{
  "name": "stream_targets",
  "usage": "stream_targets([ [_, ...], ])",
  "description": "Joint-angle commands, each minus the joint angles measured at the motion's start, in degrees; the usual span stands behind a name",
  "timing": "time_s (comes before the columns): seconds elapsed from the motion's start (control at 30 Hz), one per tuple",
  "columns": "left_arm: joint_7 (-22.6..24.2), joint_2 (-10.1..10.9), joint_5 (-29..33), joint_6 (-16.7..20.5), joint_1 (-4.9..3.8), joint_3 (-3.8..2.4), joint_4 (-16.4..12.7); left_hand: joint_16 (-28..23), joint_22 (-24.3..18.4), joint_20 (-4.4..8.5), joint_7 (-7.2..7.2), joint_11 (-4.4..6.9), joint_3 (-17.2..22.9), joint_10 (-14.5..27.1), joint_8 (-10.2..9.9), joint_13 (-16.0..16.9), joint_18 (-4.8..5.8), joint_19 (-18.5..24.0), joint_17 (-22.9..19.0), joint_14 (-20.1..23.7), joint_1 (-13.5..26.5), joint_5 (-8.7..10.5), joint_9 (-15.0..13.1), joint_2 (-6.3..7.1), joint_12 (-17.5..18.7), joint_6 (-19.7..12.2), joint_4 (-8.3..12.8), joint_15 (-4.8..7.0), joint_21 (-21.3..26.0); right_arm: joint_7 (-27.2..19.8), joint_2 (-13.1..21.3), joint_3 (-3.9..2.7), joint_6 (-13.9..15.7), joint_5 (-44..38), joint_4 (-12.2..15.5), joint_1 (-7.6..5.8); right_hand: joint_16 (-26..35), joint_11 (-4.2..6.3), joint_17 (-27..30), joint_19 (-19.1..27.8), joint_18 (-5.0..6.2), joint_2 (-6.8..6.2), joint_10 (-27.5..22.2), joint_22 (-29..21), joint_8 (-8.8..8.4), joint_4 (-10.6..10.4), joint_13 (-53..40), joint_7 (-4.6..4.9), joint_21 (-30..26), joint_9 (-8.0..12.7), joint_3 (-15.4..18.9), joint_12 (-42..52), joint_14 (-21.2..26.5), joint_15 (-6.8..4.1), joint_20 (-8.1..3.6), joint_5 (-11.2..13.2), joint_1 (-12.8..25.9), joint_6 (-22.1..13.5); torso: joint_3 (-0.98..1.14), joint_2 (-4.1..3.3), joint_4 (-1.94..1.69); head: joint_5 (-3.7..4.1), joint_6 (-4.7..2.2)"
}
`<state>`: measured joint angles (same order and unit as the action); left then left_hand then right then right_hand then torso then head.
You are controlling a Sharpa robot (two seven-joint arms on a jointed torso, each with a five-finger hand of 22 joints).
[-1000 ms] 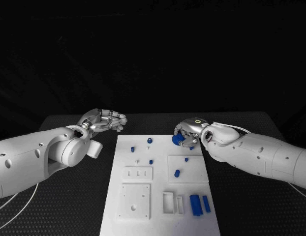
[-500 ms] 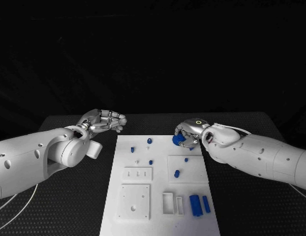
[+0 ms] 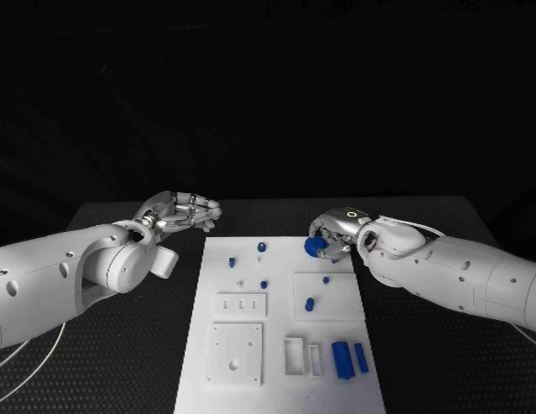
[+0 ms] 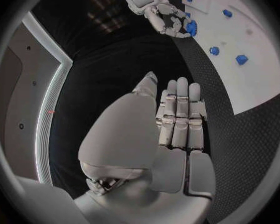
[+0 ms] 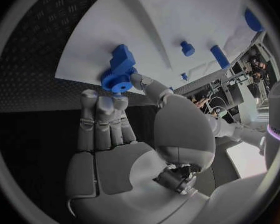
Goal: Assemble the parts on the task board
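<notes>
Right hand (image 3: 333,235) pinches a blue part (image 3: 315,246) at the task board's (image 3: 281,362) far right corner; left hand (image 3: 181,211) curled, empty.
The part looks light, rigid and smooth; fingertip hold on its round flange seems best.

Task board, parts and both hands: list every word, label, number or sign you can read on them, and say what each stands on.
None can be read in these views.
Task board: plain white, with no print that shows.
Blue part in the right hand: no marking visible.
Right hand: a small lit ring shows on the wrist by it, a light rather than text.
Left hand: bare silver, no lettering.
</notes>
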<state>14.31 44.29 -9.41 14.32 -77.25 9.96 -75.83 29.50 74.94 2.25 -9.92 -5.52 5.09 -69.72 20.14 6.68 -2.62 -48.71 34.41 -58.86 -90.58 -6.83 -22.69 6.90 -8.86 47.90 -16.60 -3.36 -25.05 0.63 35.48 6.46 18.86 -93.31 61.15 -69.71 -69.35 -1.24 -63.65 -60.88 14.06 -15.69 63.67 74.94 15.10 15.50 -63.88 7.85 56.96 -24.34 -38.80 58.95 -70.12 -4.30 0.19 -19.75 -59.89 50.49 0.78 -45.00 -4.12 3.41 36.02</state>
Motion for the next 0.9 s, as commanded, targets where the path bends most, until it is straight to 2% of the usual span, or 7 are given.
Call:
stream_targets([
  [0.03,0.34,-0.01,-0.24,-0.82,-0.07,-0.06,-0.25,-0.36,1.01,-0.15,-0.06,-0.30,-0.39,-0.21,-0.08,-0.08,-1.04,0.32,0.06,0.12,-0.13,0.31,0.08,-0.32,0.31,0.06,0.03,-0.27,-0.34,0.66,0.25,-0.06,-1.60,-0.02,0.00,-0.15,-0.41,-0.63,0.00,0.25,0.94,-0.53,-1.25,0.68,-0.03,-0.03,0.07,0.52,-0.35,0.08,0.46,0.22,0.51,-0.01,-0.05,-0.25,0.01,-0.10,-0.02,0.00,0.05,0.23,-0.08],
  [0.27,0.29,0.04,-0.25,-0.82,-0.08,-0.06,-0.25,-0.37,1.01,-0.15,-0.06,-0.30,-0.38,-0.21,-0.08,-0.08,-1.04,0.32,0.06,0.12,-0.14,0.31,0.08,-0.32,0.31,0.06,0.03,-0.27,-0.34,0.64,0.28,-0.08,-1.98,0.21,-0.07,-0.15,-0.45,-0.80,0.00,0.42,0.94,-0.62,-1.55,0.69,-0.24,0.07,0.16,0.70,-0.43,0.19,1.02,0.31,0.78,0.14,0.02,-0.52,0.24,-0.60,0.07,0.01,-0.04,0.34,-0.01],
  [0.6,0.27,-0.06,-0.33,-0.86,-0.08,-0.06,-0.11,-0.38,1.00,-0.16,-0.06,-0.30,-0.39,-0.21,-0.08,-0.08,-1.04,0.33,0.08,0.12,-0.14,0.32,0.09,-0.31,0.33,0.05,0.02,-0.28,-0.34,0.77,0.24,-0.08,-2.75,0.11,-0.09,-0.15,-0.54,-1.03,-0.02,0.71,0.94,-0.58,-2.05,0.70,-0.41,0.22,0.27,0.93,-0.56,0.28,1.56,0.48,1.21,0.37,0.14,-0.54,0.20,-1.09,0.03,-0.03,-0.07,0.47,0.04],
  [0.9,0.27,-0.06,-0.33,-0.91,-0.08,-0.06,-0.16,-0.39,1.00,-0.16,-0.06,-0.31,-0.38,-0.22,-0.08,-0.08,-1.04,0.33,0.09,0.12,-0.12,0.32,0.09,-0.32,0.34,0.05,0.00,-0.28,-0.35,0.85,-0.13,-0.07,-4.85,-0.29,-0.72,-0.15,-1.08,-0.44,-0.02,0.63,0.94,0.39,-1.89,0.82,0.96,-0.26,0.50,0.28,-0.37,-0.26,1.55,1.19,1.15,-0.11,0.16,0.63,-0.26,1.13,-0.01,0.00,-0.11,0.63,0.20],
])
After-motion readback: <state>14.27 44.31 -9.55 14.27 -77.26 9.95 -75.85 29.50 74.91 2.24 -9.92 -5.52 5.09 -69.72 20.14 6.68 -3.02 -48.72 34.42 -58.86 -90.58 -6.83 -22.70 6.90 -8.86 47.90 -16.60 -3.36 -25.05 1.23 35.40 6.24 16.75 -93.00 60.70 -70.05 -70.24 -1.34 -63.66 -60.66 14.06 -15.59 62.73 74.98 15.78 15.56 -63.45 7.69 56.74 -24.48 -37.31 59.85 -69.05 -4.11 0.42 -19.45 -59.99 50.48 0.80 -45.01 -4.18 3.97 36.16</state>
